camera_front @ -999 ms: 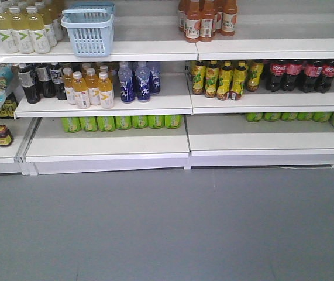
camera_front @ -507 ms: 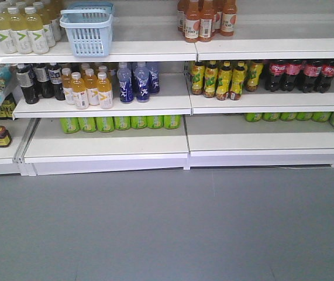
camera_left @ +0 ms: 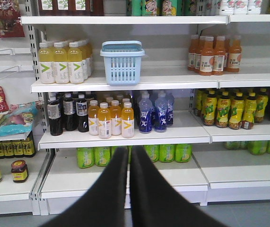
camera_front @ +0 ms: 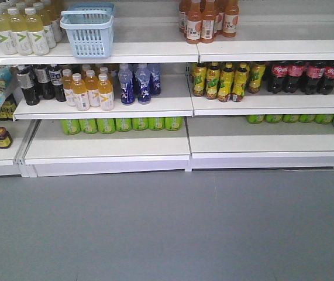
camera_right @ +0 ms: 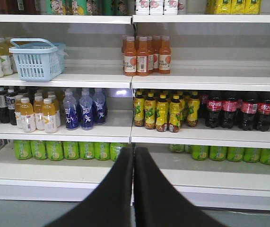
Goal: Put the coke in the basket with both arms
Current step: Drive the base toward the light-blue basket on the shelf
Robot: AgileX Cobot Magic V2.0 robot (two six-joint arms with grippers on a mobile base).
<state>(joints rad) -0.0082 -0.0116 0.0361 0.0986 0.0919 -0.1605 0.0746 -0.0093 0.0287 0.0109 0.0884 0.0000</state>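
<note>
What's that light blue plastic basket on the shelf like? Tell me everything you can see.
The light blue plastic basket is boxy, tapering slightly downward, with vertical slots in its walls, a thick rim and a thin handle arching over the top. It stands upright on the white shelf, beside the pale yellow bottles without touching them. Nothing grips it.

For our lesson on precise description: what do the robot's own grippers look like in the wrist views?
The left gripper and right gripper look alike: each has two plain matte-black fingers, broad at the base, tapering to narrow tips. No markings, cables or arm links are in view.
</note>
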